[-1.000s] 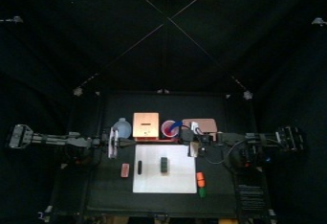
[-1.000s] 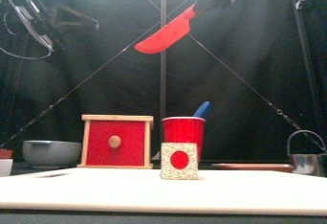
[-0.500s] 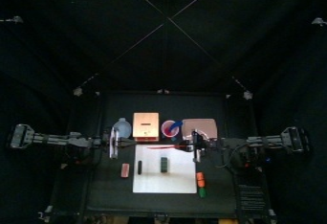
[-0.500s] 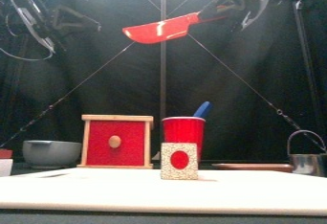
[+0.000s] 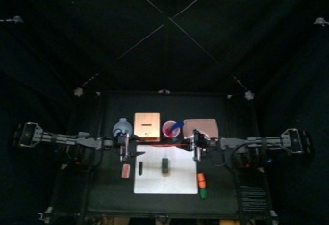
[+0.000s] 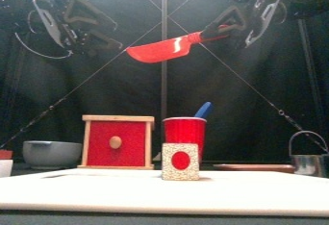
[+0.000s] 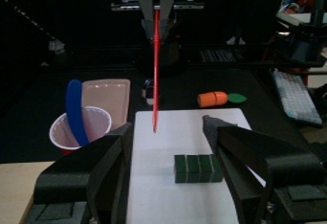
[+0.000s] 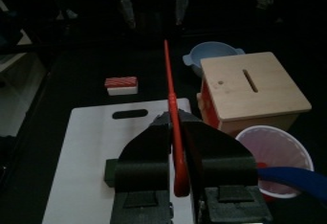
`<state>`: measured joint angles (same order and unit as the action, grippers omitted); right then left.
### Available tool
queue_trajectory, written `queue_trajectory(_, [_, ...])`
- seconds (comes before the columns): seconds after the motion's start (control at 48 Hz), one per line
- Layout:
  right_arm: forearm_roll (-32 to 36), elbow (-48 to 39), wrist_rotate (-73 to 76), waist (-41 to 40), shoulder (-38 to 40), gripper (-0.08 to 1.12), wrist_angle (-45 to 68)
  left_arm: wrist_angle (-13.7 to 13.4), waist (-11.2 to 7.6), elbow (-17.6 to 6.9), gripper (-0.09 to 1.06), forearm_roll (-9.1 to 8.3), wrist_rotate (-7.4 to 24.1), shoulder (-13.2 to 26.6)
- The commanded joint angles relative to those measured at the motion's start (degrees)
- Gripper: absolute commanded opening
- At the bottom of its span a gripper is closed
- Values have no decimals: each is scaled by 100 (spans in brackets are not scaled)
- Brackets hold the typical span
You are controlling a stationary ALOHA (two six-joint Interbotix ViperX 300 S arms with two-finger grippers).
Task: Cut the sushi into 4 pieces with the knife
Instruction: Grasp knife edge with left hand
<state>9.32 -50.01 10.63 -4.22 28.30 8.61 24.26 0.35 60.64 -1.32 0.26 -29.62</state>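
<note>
While the bench carries the white board, we see the wooden box and red cup standing behind it. Our sushi roll lies on the board. High above, the right tool grips the red knife. The left tool gapes wide near its tip.

I am working inside a robotics lab's test booth: black curtains are hanging on the far side and on the left and right of a small black table, while toy kitchen props, a white cutting board, a pale wooden box with a red drawer front and a red cup, are sitting on it.
</note>
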Motion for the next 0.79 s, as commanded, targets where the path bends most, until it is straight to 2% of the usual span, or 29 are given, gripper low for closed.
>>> queue_trajectory(0.021, [-9,62,0,-18,0,13,79,18,18,-272,91,-26,18,193])
queue_trajectory(0.188, [-9,88,0,-18,-44,13,88,18,62,-466,89,-105,18,519])
queue_trajectory(0.625, [-9,88,0,-18,-79,13,88,26,404,-932,88,-79,9,1354])
queue_trajectory(0.792, [-18,70,0,-18,-79,13,88,26,457,-1011,76,-97,18,1521])
